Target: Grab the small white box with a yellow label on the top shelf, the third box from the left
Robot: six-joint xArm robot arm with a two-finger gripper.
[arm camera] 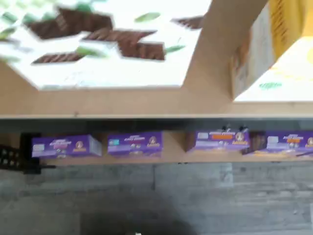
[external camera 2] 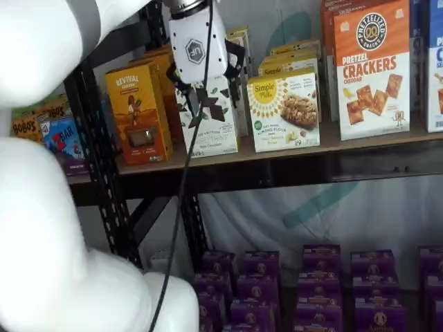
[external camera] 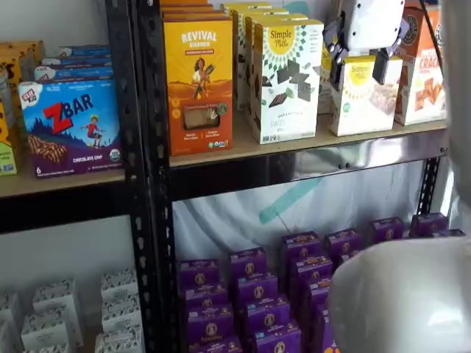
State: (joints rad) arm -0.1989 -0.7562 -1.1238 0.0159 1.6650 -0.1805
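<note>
**Operator:** Report target position.

**Technician:** The small white box [external camera 2: 284, 112] stands upright on the top shelf [external camera: 346, 157], between the taller white Simple Mills carton [external camera: 285, 81] with chocolate pieces on its face and the orange pretzel crackers box [external camera 2: 372, 69]. Identical cartons are stacked behind it. In the wrist view the box [arm camera: 276, 63] shows at one side, with a strip of bare shelf board between it and the taller carton.

**Operator:** Gripper condition?

**Technician:** The gripper [external camera: 362, 65] hangs out in front of the shelf, nearer the taller carton than the box. In a shelf view one black finger [external camera: 335, 70] shows near one top corner and the other near the opposite corner, with the yellow label visible in the gap, so the fingers stand spread apart. Nothing is held. They do not yet straddle the box.

**Operator:** Fault risks from this position?

**Technician:** Three, in my assessment.
1. A finger entering off-centre could strike the box's front face and push it back into the cartons behind it.
2. A finger drifting toward the taller carton could tip or drag that neighbour, since the clearance looks narrow.
3. Closing only on the top edge of a light carton could let it pivot or slip during withdrawal over the metal front rail [external camera 2: 360, 168].
</note>
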